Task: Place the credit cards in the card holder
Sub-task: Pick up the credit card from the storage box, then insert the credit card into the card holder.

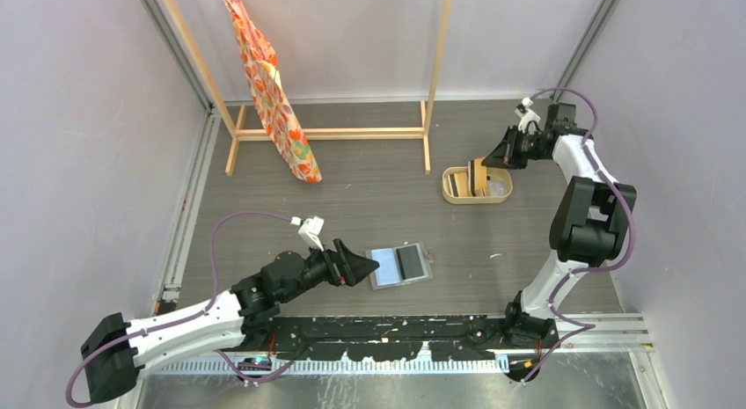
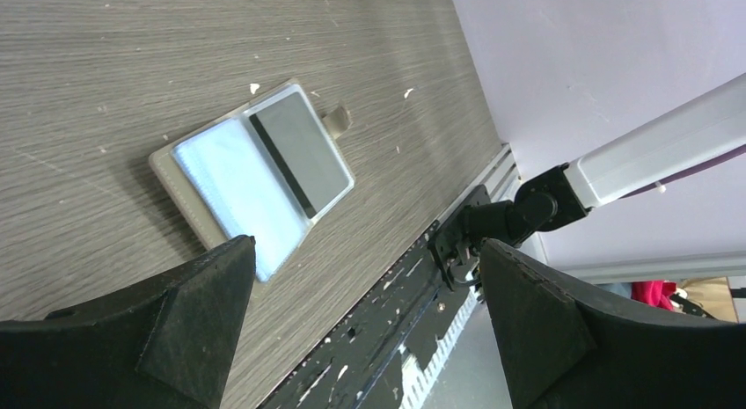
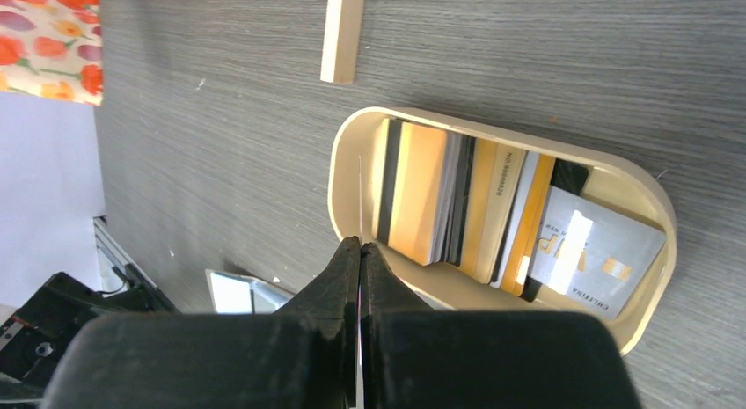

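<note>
The card holder [image 1: 400, 266] lies open on the table, pale silvery-blue on its left half and dark on its right; it also shows in the left wrist view [image 2: 255, 171]. My left gripper [image 1: 374, 266] [image 2: 365, 246] stands wide open and empty just left of it. Several credit cards [image 3: 457, 202], tan-gold with dark stripes, lie fanned out in the oval beige tray [image 3: 651, 198] [image 1: 453, 196]. My right gripper [image 3: 361, 244] [image 1: 493, 158] is shut on one credit card [image 3: 361, 198], seen edge-on as a thin line over the tray's left rim.
A wooden rack [image 1: 334, 132] with a flowery orange cloth [image 1: 273, 92] stands at the back; one of its legs [image 3: 341, 31] ends close to the tray. A black rail [image 1: 396, 325] runs along the near edge. Walls close in on both sides.
</note>
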